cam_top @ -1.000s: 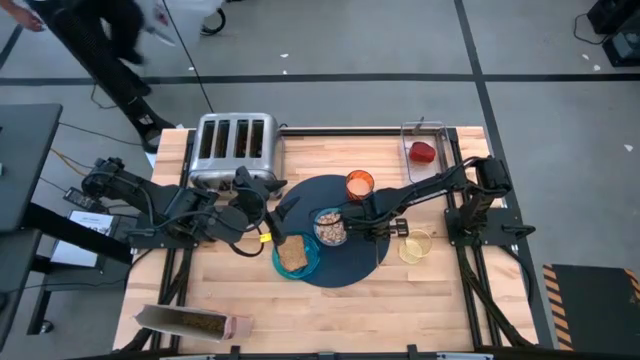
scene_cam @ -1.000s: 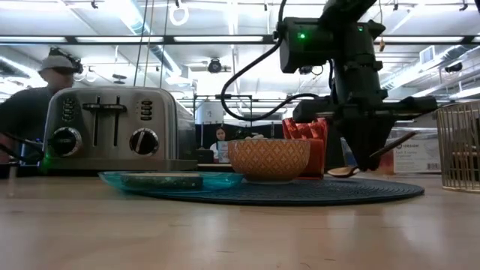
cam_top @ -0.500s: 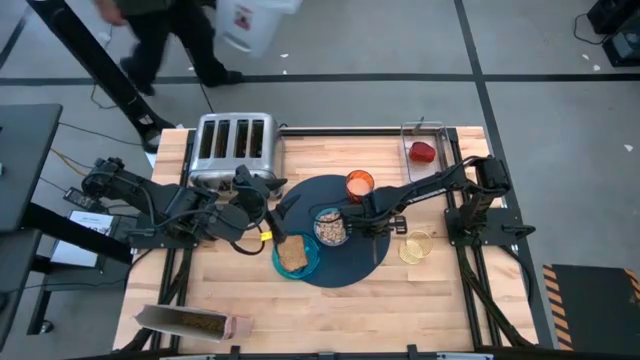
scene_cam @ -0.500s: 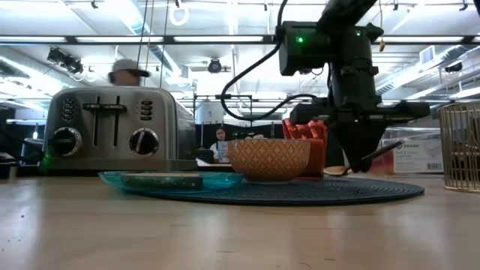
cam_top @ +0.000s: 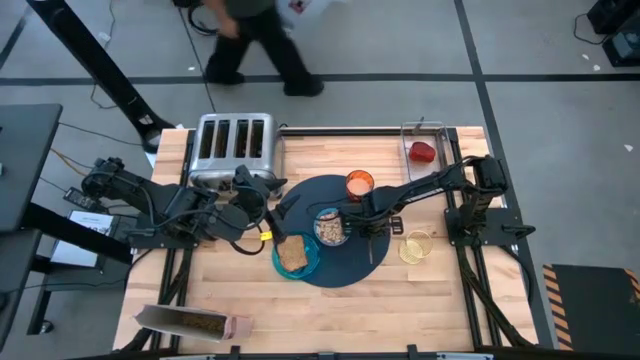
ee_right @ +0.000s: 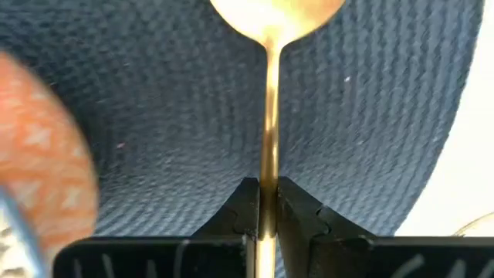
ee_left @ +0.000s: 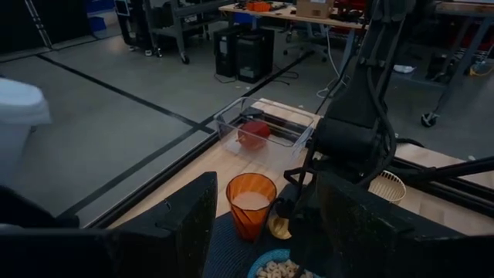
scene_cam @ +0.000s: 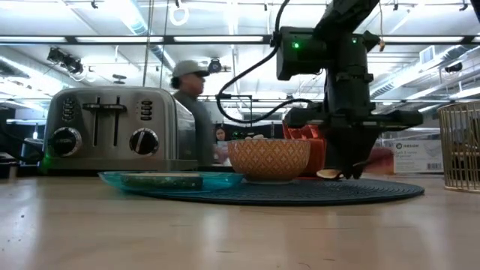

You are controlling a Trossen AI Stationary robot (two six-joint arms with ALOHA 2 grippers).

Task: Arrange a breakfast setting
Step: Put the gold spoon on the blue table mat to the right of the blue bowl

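Right wrist view shows the right end effector pinched tight on the handle of the gold spoon, its bowl hanging low over the dark-blue mat. From above, that end effector sits at about 3 o'clock from the cereal bowl, with the orange cup at roughly 12 o'clock of it. The step in hand looks like laying the spoon beside the bowl — whether its tip already touches the mat is hard to tell from the low view. Next calls for settling the spoon flat, letting go, and lifting away without nudging bowl or cup. The left end effector waits half open and empty, at 12 o'clock of the toast slice on the teal plate. The red fruit lies in a tray well away at the surface's 1 o'clock.
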